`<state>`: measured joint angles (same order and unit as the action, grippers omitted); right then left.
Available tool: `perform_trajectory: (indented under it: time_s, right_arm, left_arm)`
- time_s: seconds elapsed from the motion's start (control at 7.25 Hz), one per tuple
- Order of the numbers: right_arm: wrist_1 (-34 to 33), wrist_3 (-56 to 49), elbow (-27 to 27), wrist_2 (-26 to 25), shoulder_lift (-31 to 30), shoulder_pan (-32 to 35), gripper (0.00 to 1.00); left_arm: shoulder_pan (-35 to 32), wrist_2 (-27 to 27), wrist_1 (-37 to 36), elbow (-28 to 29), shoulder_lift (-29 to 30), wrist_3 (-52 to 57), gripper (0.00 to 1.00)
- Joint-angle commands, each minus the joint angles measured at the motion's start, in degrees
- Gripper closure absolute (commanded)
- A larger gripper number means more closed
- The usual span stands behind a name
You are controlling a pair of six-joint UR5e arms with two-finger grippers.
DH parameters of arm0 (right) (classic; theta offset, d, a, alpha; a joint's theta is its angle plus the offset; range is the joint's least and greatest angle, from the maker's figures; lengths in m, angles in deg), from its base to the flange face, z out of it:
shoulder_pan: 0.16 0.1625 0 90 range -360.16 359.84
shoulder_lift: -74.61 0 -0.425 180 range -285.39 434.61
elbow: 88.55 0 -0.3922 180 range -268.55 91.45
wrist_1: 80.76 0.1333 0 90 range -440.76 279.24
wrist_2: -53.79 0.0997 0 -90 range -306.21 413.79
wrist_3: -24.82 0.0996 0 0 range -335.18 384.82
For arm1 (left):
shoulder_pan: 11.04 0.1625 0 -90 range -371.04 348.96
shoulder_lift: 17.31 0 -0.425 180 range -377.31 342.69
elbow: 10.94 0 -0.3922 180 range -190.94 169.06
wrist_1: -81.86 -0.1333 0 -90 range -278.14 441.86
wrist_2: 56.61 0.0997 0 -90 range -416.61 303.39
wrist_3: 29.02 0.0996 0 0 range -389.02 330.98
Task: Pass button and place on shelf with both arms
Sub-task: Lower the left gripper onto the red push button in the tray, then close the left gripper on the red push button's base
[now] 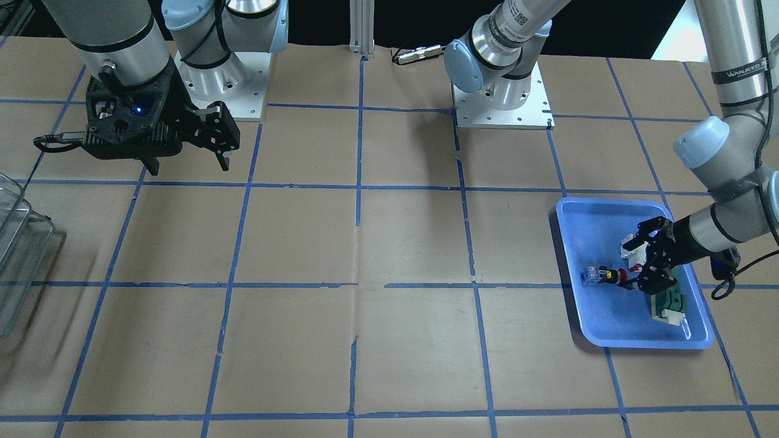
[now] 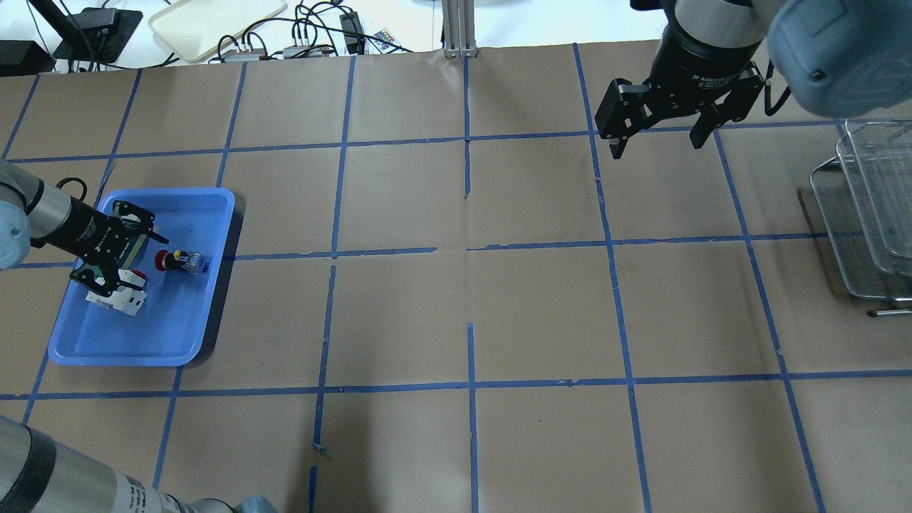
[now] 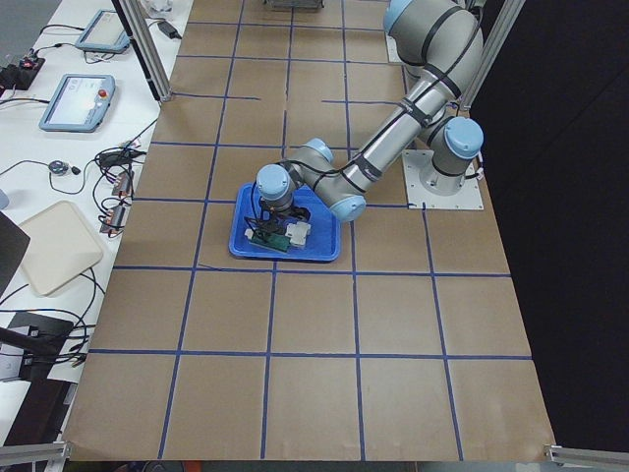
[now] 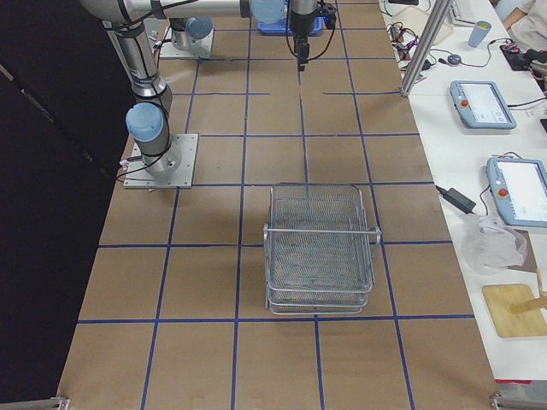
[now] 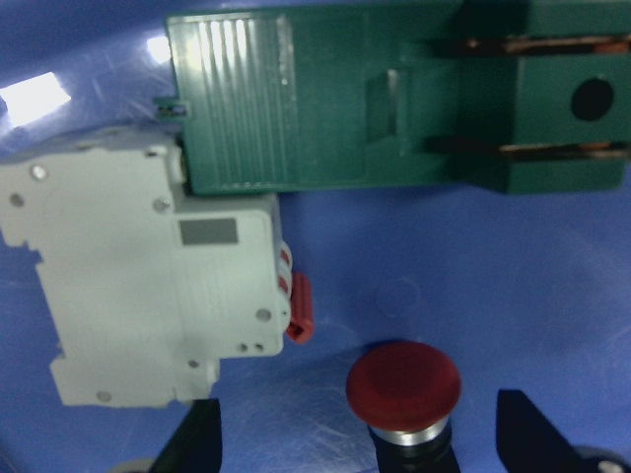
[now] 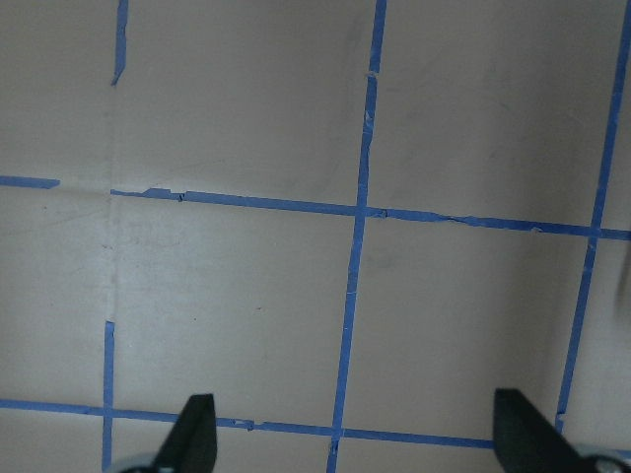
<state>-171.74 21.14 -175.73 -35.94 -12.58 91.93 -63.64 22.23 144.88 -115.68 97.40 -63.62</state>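
In the front view, our left gripper [image 1: 633,266] hangs spread wide inside the blue plastic tray [image 1: 608,205], grasping nothing. The small red-headed push button [image 1: 602,275] lies there on its side, head toward the fingers. Our right gripper [image 1: 188,165] hovers released, well apart.

Overhead, the grey wire shelf [image 2: 862,214] sits at the far right edge.

The left wrist view shows a white-and-red block [image 5: 148,286] just beside the button's head. We judge a closing finger could snag it, or the round head could slip free.

From the right side, the counter [image 4: 205,282] is brown paper gridded with blue tape, and a white bench [image 4: 432,149] flanks it.
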Motion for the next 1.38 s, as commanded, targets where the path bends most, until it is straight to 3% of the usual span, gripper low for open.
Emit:
perform_trajectory:
  time_s: [0.0, 0.41, 0.55, 0.69, 0.83, 0.97, 1.1, 1.24]
  right_arm:
    - [0.2, 0.0, 0.0, 0.0, 0.1, -0.1, 0.0]
    - [0.3, 0.0, -0.1, 0.0, 0.0, -0.1, 0.0]
    - [0.4, 0.1, -0.1, 0.0, 0.0, -0.1, 0.0]
    - [0.4, 0.0, -0.1, 0.0, 0.0, -0.1, 0.0]
    - [0.2, 0.0, -0.4, 0.0, 0.0, -0.1, 0.0]
    - [0.1, 0.0, -0.6, 0.0, 0.0, -0.1, 0.0]
    - [0.1, 0.0, -0.6, 0.0, 0.0, -0.1, 0.0]
    - [0.1, 0.0, -0.6, 0.0, 0.0, -0.1, 0.0]
  left_arm:
    - [0.0, -0.1, 0.0, -0.2, 0.8, -2.3, 0.0]
    - [-0.1, -0.2, -0.1, 0.2, 1.4, -3.8, 0.0]
    - [-0.1, -0.6, -0.2, 0.3, 1.5, -3.8, 0.07]
    - [0.0, -3.7, -0.2, 0.3, 1.5, -4.0, 0.26]
    - [0.0, -4.0, -0.7, 0.1, 1.5, -4.0, 0.37]
    - [0.0, -4.0, -0.7, 0.1, 1.5, -4.0, 0.67]
    - [0.0, -4.0, -0.8, 0.0, 1.4, -3.7, 0.87]
    - [0.0, -4.2, -0.9, 0.0, 1.2, -3.3, 1.0]
